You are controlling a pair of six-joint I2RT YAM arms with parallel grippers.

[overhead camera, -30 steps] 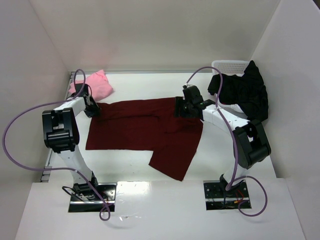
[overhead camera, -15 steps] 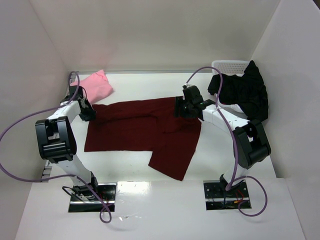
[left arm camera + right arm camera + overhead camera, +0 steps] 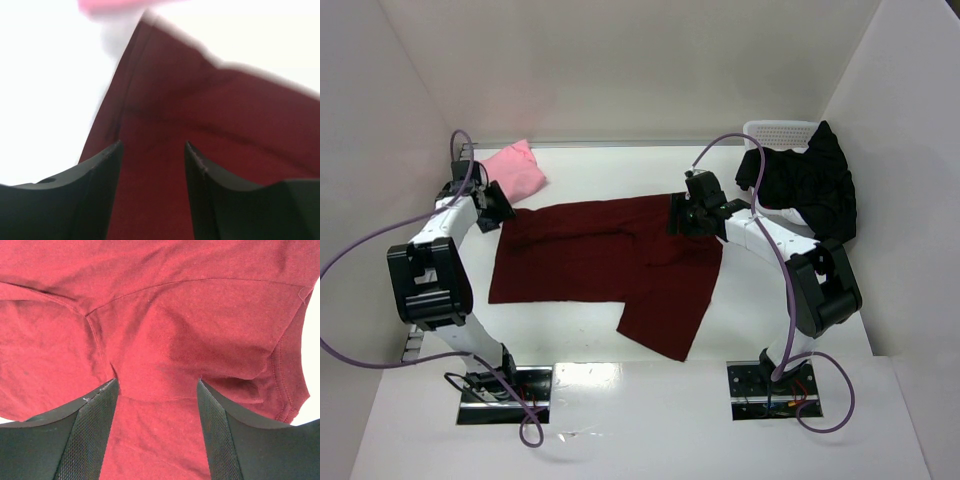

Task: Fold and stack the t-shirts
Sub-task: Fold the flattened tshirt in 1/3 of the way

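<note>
A dark maroon t-shirt (image 3: 600, 255) lies spread across the middle of the table, one part folded down toward the front. My left gripper (image 3: 503, 210) hovers at its far-left corner, open; the left wrist view shows the maroon cloth (image 3: 200, 115) between and beyond the parted jaws of the left gripper (image 3: 152, 145). My right gripper (image 3: 680, 222) stands open over the shirt's far-right part, its jaws apart above the wrinkled cloth (image 3: 175, 315) in the right wrist view (image 3: 157, 382). A pink t-shirt (image 3: 512, 170) lies bunched at the back left. A black t-shirt (image 3: 810, 185) hangs over the basket.
A white mesh basket (image 3: 775, 130) stands at the back right under the black shirt. White walls close in the table on the left, back and right. A sliver of the pink shirt (image 3: 110, 4) shows at the top of the left wrist view.
My left gripper has opened and let go of the maroon shirt's far-left corner, pulling back a little to the left. The right arm has not moved.
</note>
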